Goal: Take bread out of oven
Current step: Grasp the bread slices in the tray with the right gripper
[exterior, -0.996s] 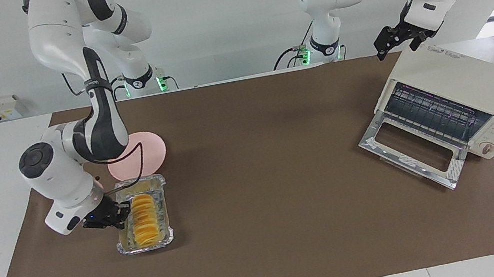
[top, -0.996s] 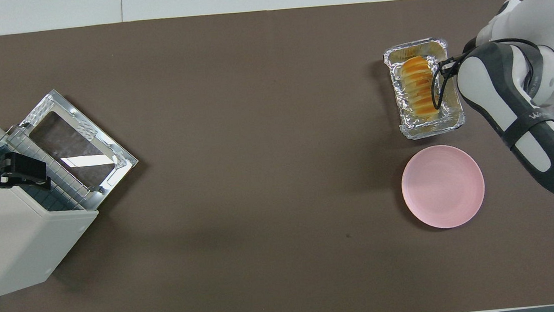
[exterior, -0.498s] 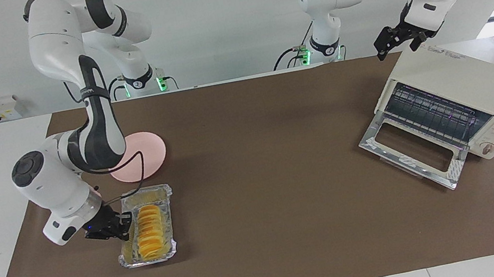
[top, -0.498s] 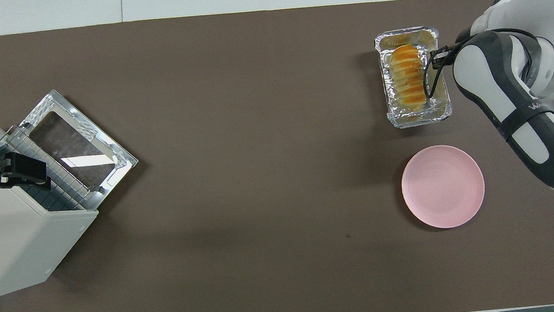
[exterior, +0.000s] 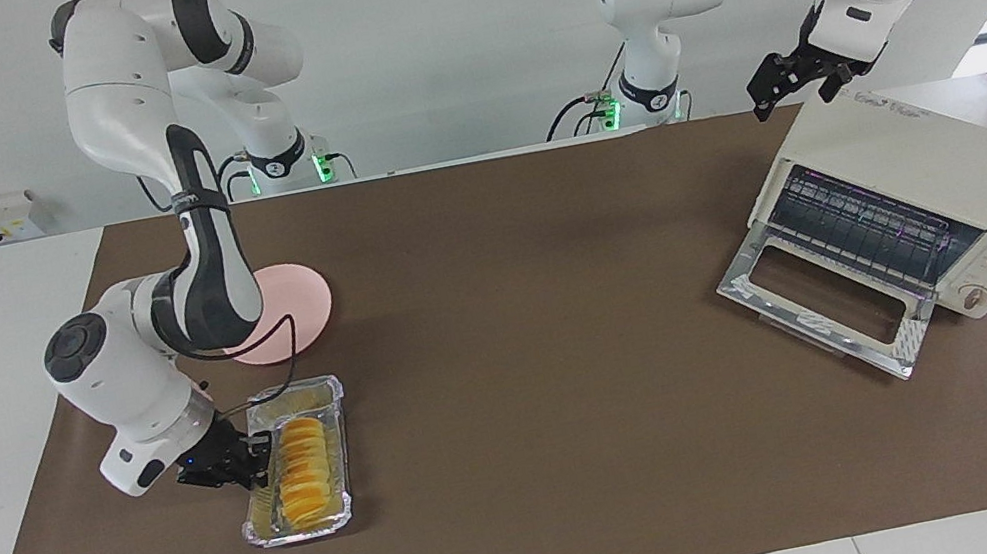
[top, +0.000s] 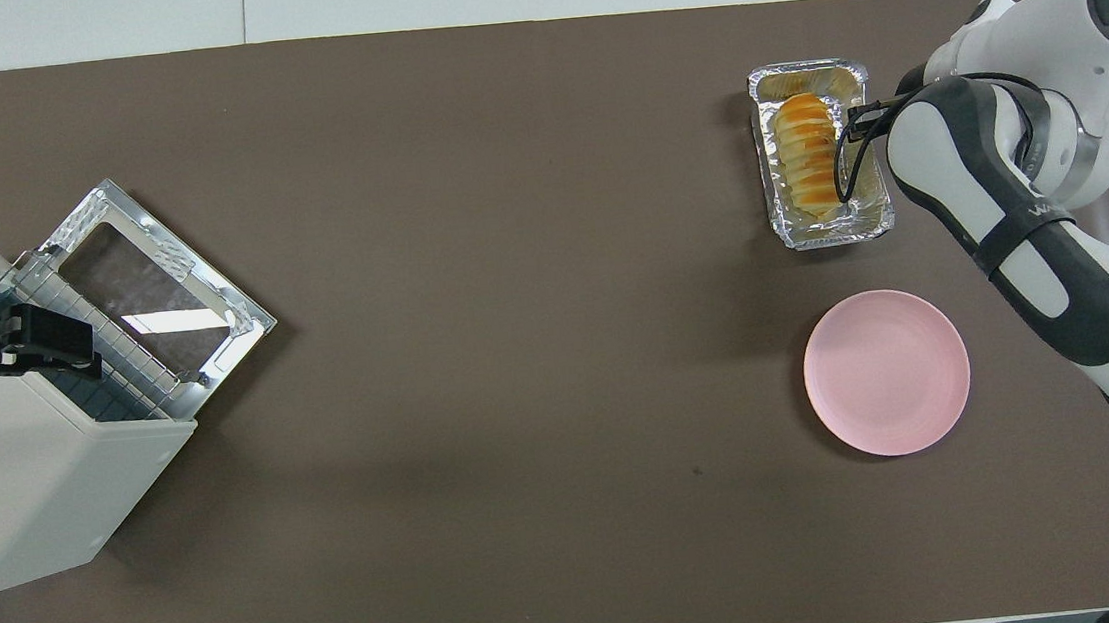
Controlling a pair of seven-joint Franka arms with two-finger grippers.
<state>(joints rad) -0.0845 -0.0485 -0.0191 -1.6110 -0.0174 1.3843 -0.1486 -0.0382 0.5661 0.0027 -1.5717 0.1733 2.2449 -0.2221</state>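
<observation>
Bread (exterior: pixel 302 463) lies in the foil tray (exterior: pixel 327 413), farther from the robots than the pink plate (exterior: pixel 305 302). The right gripper (exterior: pixel 247 460) sits at the tray's rim; I cannot tell its jaws. The left gripper (exterior: pixel 787 85) waits over the oven (exterior: pixel 932 174), jaws apart.

The right end effector (exterior: pixel 253 458) sits low at the rim of the foil tray (exterior: pixel 325 403), on the tray's side toward the right arm's end of the surface (exterior: pixel 555 510). The bread (exterior: pixel 301 463) lies lengthwise in that tray, just beside this end effector. The plate (exterior: pixel 305 300) rests on the surface nearer to the robots than the tray, close to it but apart.

The left end effector (exterior: pixel 775 90) hangs over the top of the oven (exterior: pixel 932 169) at the left arm's end of the surface, well apart from the tray and plate. The oven's door (exterior: pixel 819 306) lies dropped open in front of it (the rack inside carries nothing visible).
</observation>
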